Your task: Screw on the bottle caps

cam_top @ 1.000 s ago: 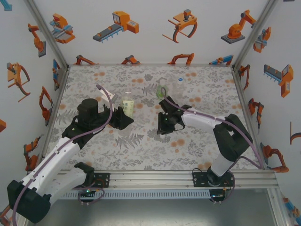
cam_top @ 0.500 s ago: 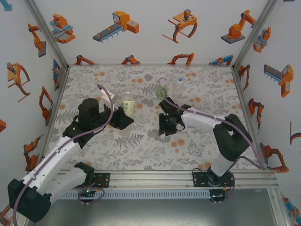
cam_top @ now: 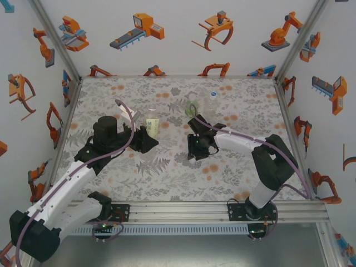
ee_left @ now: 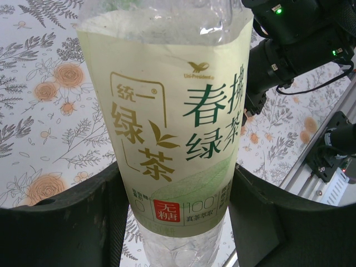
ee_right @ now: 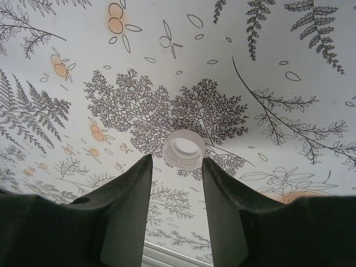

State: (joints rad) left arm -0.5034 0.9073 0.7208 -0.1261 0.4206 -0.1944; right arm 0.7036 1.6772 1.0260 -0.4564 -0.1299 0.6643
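Bright, even light casts soft shadows; faint glare on the bottle (ee_left: 167, 128); wrist views bowed.

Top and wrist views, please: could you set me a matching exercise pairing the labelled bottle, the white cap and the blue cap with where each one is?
1 labelled bottle
2 white cap
3 blue cap

A toward the far edge of the table
B clamped in the left gripper
C lying at the open right gripper fingertips

Pairs: 1-B, 2-C, 3-A
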